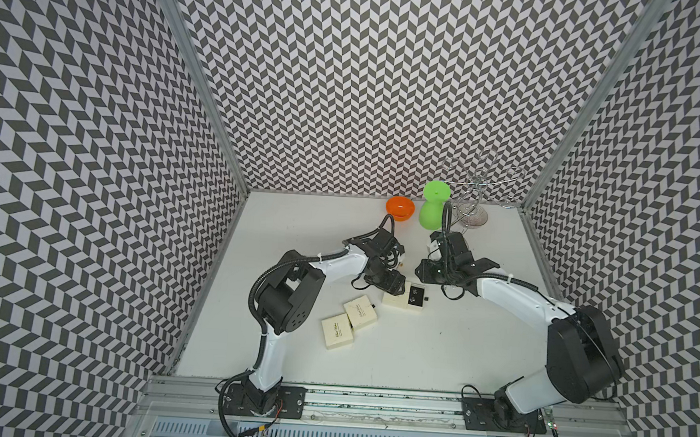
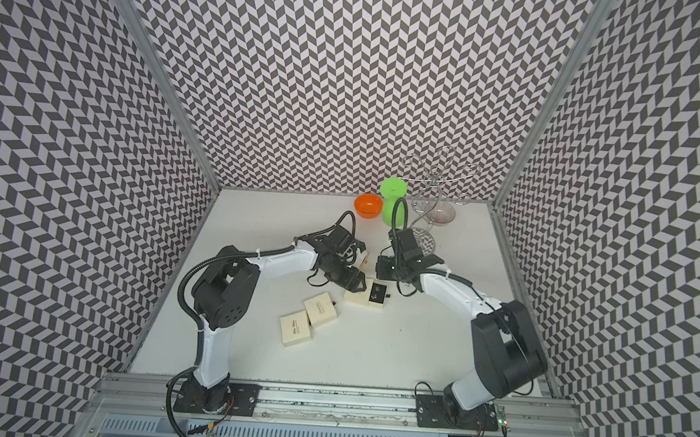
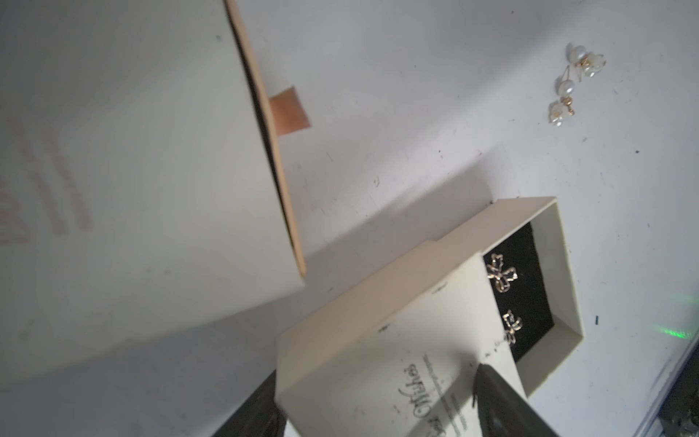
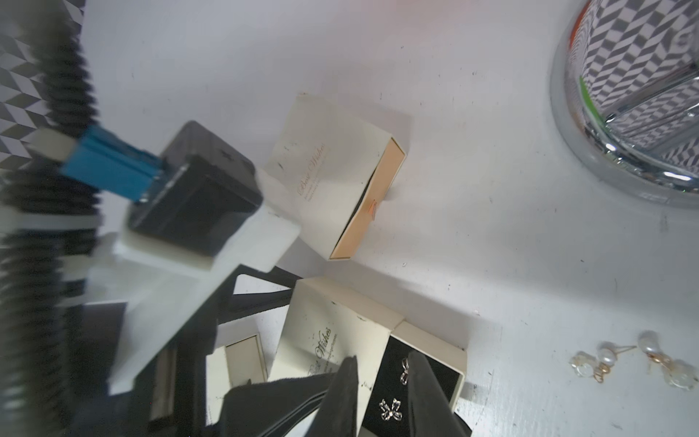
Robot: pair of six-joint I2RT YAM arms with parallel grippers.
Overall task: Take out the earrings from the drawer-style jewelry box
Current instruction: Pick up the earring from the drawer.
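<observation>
I have the right fingers (image 4: 421,389) slightly parted, gripping nothing I can see, still well above the earrings (image 4: 389,410) in the open drawer (image 4: 427,338); left fingers (image 3: 503,401) clamp the box (image 3: 378,340).

Four boxes (image 1: 336,331) — one open. Four earrings (image 3: 499,276): two bows (image 3: 512,327), two pearls (image 3: 565,87). One bowl (image 1: 400,208), one vase (image 1: 431,216), one stand (image 1: 475,221) — and two arms (image 1: 337,264).

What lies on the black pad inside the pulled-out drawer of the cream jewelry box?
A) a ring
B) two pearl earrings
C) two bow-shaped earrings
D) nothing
C: the left wrist view shows two bow-shaped earrings on the black pad in the open drawer of the jewelry box, while the pearl earrings lie outside on the table.
</observation>
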